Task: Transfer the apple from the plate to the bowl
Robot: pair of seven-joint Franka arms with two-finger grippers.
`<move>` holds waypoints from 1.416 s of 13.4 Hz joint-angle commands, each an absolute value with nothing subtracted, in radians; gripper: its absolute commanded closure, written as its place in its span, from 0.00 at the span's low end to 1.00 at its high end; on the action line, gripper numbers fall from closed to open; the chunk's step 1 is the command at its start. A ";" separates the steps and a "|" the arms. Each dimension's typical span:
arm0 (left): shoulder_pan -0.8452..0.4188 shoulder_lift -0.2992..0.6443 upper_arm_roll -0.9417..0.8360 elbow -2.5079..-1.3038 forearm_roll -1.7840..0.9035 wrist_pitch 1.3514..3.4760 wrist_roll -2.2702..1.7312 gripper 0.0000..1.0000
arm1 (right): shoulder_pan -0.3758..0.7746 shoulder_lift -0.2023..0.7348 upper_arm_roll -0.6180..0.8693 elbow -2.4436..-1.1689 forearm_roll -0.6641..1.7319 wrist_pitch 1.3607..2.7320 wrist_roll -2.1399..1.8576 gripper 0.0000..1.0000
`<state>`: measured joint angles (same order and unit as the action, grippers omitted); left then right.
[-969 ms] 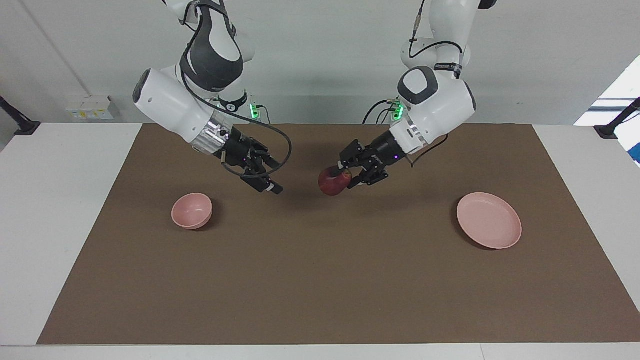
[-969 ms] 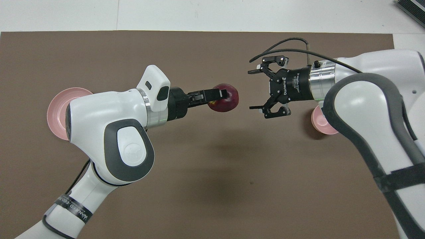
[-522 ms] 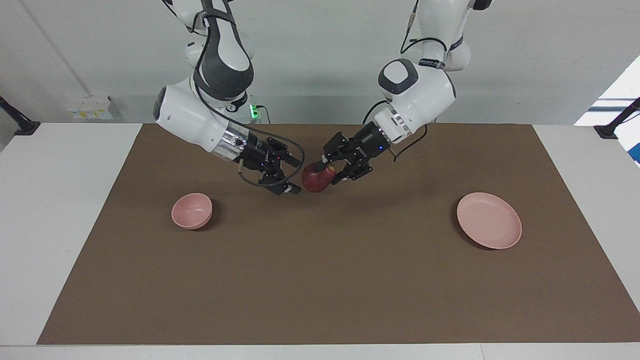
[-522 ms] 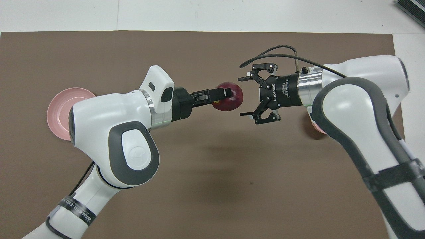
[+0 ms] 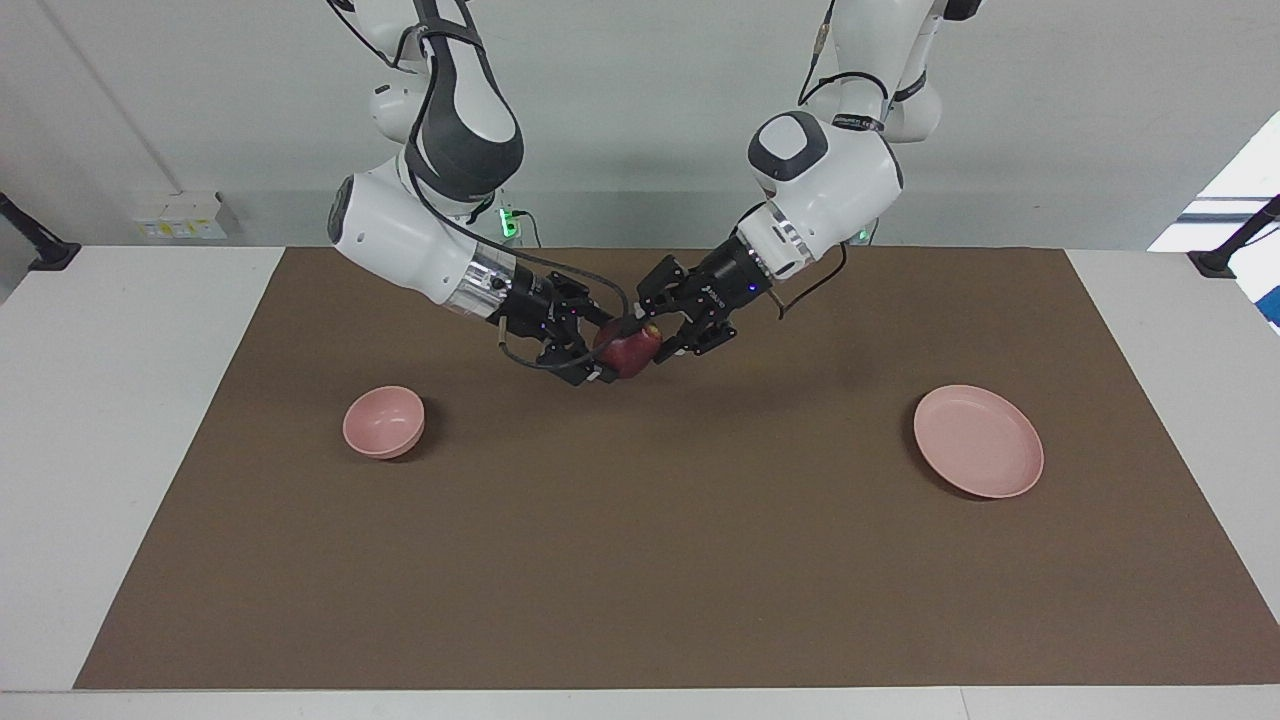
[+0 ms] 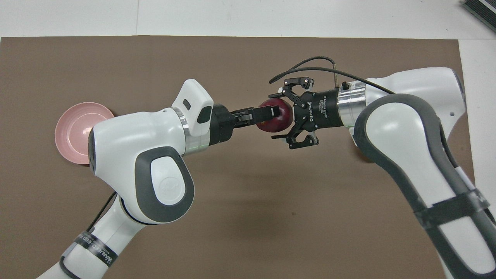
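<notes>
The dark-red apple (image 5: 625,353) (image 6: 277,118) hangs above the middle of the mat, with my left gripper (image 5: 650,342) (image 6: 273,114) shut on it. My right gripper (image 5: 603,350) (image 6: 274,116) is open and meets it head-on, one finger on each side of the apple; I cannot tell whether they touch it. The flat pink plate (image 5: 978,441) (image 6: 71,130) lies bare toward the left arm's end of the table. The small pink bowl (image 5: 383,421) stands toward the right arm's end. In the overhead view the right arm hides the bowl.
A brown mat (image 5: 640,560) covers most of the white table (image 5: 110,450). A dark object (image 6: 480,9) shows at the table's corner farthest from the robots, toward the right arm's end.
Both arms have closed in on each other over the middle of the mat. The left gripper carried the apple toward the right gripper, whose open fingers now flank it.
</notes>
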<state>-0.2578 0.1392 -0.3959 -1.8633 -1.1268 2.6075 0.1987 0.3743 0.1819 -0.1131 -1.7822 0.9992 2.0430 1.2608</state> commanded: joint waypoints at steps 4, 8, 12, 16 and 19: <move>-0.278 0.146 -0.387 -1.848 -1.143 2.619 0.179 1.00 | 0.371 0.176 -0.107 -1.790 1.035 2.036 1.224 0.73; -0.278 0.146 -0.387 -1.850 -1.143 2.617 0.179 0.87 | 0.335 0.179 -0.109 -1.776 1.063 1.964 1.145 1.00; -0.278 0.140 -0.387 -1.852 -1.141 2.623 0.175 0.41 | 0.287 0.175 -0.112 -1.766 1.054 1.898 1.079 1.00; -0.270 0.140 -0.380 -1.853 -1.114 2.629 0.172 0.00 | 0.212 0.160 -0.120 -1.758 1.029 1.792 0.993 1.00; -0.258 0.140 -0.376 -1.861 -1.088 2.617 0.175 0.00 | 0.157 0.144 -0.120 -1.750 0.819 1.731 0.870 1.00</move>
<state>-0.2672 0.1427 -0.3774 -1.8528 -1.1174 2.6151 0.1777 0.1809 0.1646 -0.1259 -1.7535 0.9303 1.7651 0.9422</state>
